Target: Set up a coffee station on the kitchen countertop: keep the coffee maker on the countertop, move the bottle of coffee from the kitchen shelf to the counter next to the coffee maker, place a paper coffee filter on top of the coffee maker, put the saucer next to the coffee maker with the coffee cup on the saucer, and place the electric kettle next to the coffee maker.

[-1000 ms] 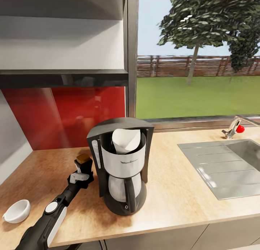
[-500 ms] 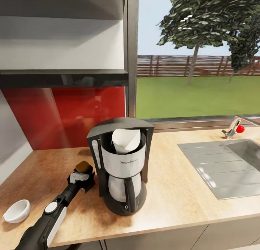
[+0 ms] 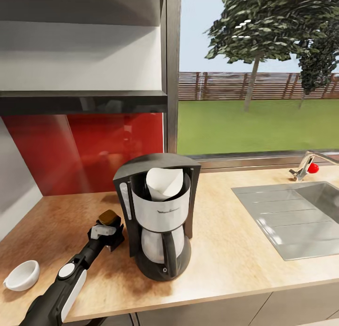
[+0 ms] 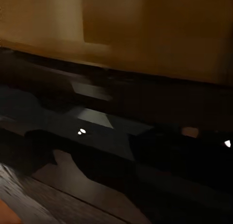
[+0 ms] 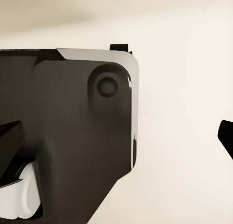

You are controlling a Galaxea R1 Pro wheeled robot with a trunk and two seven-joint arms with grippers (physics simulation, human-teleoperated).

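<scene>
Coffee cup (image 3: 22,274), a small white bowl-like shape, sits at the near left edge of the wooden surface (image 3: 235,255), tilted slightly and well apart from the rest. Just beyond it the left arm (image 3: 63,283) reaches forward over the surface, and its left gripper (image 3: 109,229) is at the bottle of coffee (image 3: 108,217), whose brown cap shows above the black fingers; the jaws appear clamped on the bottle, low on the surface. Bottle and gripper stand just beside the coffee maker (image 3: 157,218), on its left. A white paper coffee filter (image 3: 164,182) sits upright in the open top of the coffee maker. To the right, well apart, lies the steel sink (image 3: 292,218), with a faucet (image 3: 305,166) behind it. Farthest back are the red backsplash (image 3: 84,149), the dark kitchen shelf (image 3: 82,100) and the window (image 3: 259,72). In the right wrist view dark parts of the right gripper (image 5: 116,156) stand against a pale background; I cannot tell how its jaws stand.
</scene>
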